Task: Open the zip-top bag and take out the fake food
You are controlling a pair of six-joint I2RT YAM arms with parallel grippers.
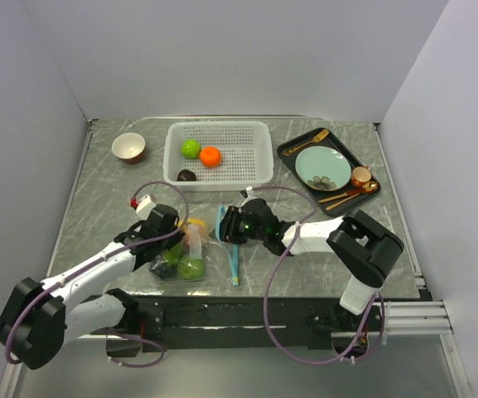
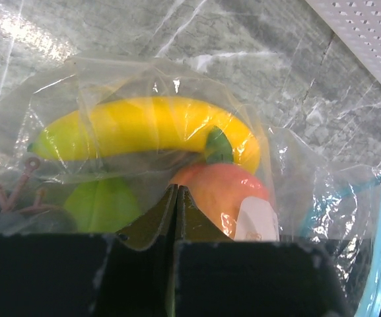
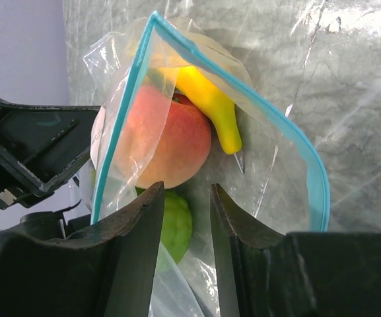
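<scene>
- My left end effector (image 2: 177, 193) is closed together, pinching the zip-top bag (image 2: 144, 72) that lies on the desk (image 2: 256, 39); the slick film may slip free.
- My right end effector (image 3: 185, 191) has its jaws apart at the bag's open mouth. It could catch film instead of the peach (image 3: 170, 142) and drag everything.

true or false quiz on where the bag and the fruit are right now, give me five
The banana is inside the zip-top bag: true.
The bag's zip is sealed: false, its mouth gapes open.
The white basket holds an orange: true.
The right fingers are pressed together: false, they stand apart.
The peach lies on the plate: false, it is in the bag.
</scene>
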